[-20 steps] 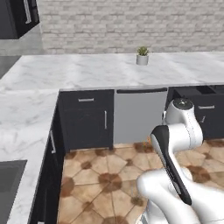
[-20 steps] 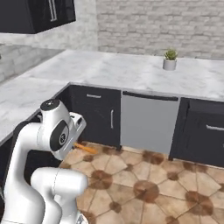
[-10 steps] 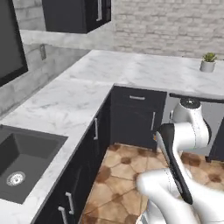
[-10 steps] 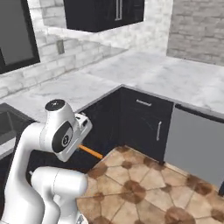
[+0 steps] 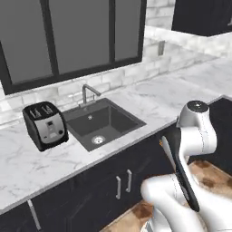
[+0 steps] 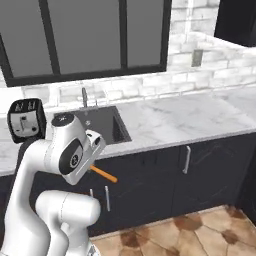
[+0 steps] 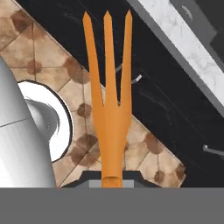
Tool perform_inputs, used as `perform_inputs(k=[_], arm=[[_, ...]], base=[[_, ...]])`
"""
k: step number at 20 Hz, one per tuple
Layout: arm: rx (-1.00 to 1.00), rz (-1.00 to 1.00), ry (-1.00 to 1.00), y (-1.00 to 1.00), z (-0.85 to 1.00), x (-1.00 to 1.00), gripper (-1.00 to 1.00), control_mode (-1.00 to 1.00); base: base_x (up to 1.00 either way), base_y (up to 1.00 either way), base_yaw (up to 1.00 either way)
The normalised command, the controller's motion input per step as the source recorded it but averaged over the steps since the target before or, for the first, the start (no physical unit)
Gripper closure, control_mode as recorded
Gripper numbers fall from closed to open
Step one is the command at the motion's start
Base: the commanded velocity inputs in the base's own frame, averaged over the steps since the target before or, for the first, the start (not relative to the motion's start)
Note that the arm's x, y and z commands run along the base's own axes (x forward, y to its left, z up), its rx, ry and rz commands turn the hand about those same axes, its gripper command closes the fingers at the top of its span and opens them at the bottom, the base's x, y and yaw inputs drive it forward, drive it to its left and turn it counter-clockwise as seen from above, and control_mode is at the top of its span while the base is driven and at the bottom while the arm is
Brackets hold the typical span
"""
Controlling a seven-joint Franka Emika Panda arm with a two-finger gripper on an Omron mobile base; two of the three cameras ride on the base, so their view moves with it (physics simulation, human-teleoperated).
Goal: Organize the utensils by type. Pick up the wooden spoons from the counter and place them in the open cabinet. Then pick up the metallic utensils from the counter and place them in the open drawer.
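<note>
Gripper [image 7: 112, 177] clamped on the handle of the orange fork [image 7: 109, 100], prongs pointing away, above tiled floor [image 7: 39, 48] beside dark cabinet fronts [image 7: 166, 100].

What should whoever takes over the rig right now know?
Gripper: shut on the orange fork, prongs pointing away from the hand, held in the air in front of the dark cabinet fronts.
Surroundings: counter with sink and toaster.
Done: orange fork picked up.
Left: put it in the open cabinet. The other utensils, the drawer and the open cabinet are out of sight, so check them before continuing.
</note>
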Motion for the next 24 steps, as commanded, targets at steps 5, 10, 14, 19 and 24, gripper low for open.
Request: perform_inputs(k=[5, 10, 14, 19, 24], arm=[[0.0, 0.0, 0.0, 0.0, 0.0, 0.0, 1.0, 1.0], [0.0, 0.0, 0.0, 0.0, 0.0, 0.0, 1.0, 1.0], [0.0, 0.0, 0.0, 0.0, 0.0, 0.0, 1.0, 1.0], [0.0, 0.0, 0.0, 0.0, 0.0, 0.0, 1.0, 1.0], [0.0, 0.0, 0.0, 0.0, 0.0, 0.0, 1.0, 1.0]], base=[[0.02, -0.08, 0.98], [0.01, -0.16, 0.72], [-0.05, -0.07, -0.09], [-0.08, -0.04, -0.07], [-0.01, -0.2, -0.18]])
